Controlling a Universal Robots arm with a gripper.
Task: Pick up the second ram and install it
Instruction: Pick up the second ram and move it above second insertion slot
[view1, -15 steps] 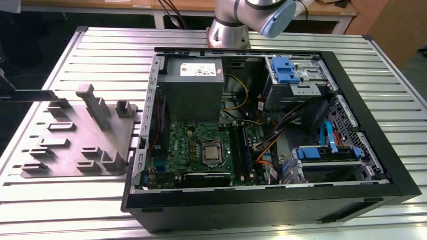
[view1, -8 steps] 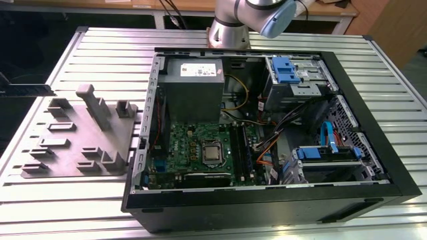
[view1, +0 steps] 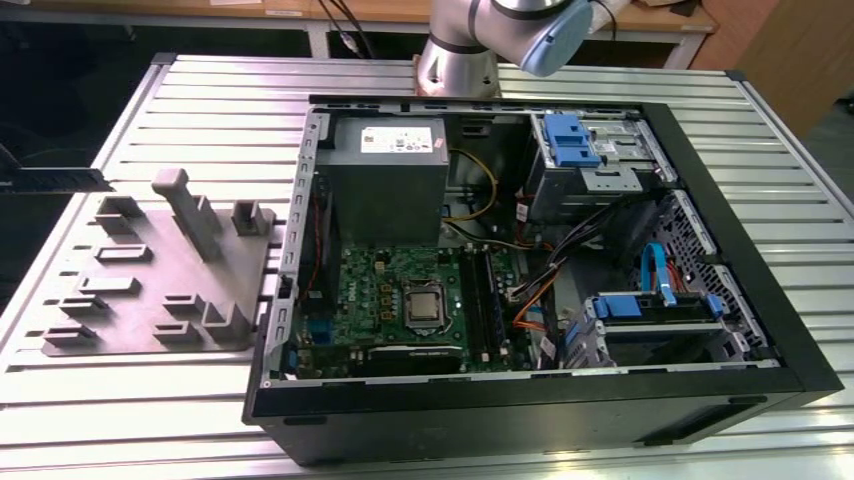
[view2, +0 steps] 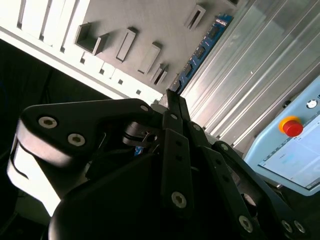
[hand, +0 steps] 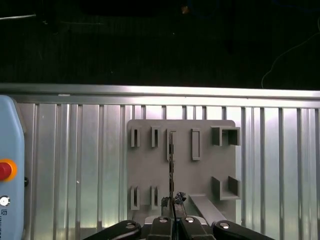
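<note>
Slatted table (view1: 134, 400) carries open computer case (view1: 534, 420) and grey fixture plate (hand: 205, 170), side by side. You see light-blue pendant (hand: 10, 140) with red button. Gripper (hand: 172, 210) is clamped on one end of second ram (hand: 171, 170), over plate. Ram's long axis runs straight out from fingertips toward plate, edge-on in first wrist view. White label (view1: 400, 142) on power supply: print too small to read.
</note>
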